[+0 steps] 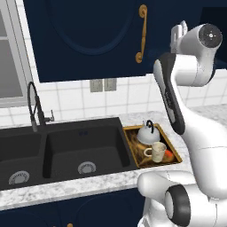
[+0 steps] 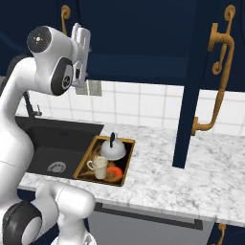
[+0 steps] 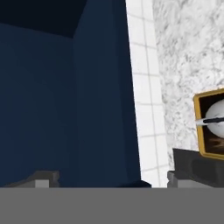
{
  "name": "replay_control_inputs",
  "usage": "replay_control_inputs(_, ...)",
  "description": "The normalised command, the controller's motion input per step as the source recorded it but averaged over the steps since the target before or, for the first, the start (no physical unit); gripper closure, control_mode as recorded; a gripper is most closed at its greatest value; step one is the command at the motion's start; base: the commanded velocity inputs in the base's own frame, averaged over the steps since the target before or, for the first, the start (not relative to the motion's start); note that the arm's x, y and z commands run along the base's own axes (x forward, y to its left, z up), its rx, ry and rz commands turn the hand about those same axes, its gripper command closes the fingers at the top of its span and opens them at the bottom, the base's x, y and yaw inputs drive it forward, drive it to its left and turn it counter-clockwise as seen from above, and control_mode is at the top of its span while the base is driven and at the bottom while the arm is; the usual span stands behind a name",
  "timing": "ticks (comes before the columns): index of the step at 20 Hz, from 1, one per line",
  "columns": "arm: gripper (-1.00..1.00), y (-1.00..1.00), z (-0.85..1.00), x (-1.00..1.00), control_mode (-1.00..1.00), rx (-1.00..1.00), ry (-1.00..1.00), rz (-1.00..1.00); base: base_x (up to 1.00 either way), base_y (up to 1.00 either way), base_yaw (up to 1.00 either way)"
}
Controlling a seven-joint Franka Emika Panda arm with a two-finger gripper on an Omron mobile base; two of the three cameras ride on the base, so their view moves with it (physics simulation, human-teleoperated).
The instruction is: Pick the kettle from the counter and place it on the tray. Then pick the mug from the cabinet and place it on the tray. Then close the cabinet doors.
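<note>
Tray [image 1: 174,150]: you see kettle [image 1: 146,132] and mug [image 1: 157,152] inside it, on the bench [image 2: 167,177]
End effector [image 3: 109,180]: fingers apart, empty, raised at the cabinet [image 3: 52,100]
Right door [image 2: 203,81]: swung open

We are seeing a black double sink [image 1: 66,146] sitting in the worktop toward its left end, each basin showing a round metal drain [image 1: 87,167]. A black arched faucet [image 1: 35,106] is standing at the sink's back edge, white wall tiles [image 2: 139,103] are running behind it with a grey outlet plate [image 1: 103,84], and a window frame [image 1: 11,66] is showing at far left.
</note>
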Motion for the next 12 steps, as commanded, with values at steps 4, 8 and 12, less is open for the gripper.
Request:
replay_control_inputs(4,-1.0,-0.15,0.12,-0.61,-1.0,-0.09,-0.01,0.04,0.0,0.0,0.0)
replay_control_inputs(8,-1.0,-0.19,0.17,-0.54,-1.0,-0.03,0.0,0.0,0.0,0.0,0.0)
replay_control_inputs(12,-1.0,-0.25,0.13,-0.57,-1.0,-0.04,-0.01,0.0,0.0,0.0,0.0)
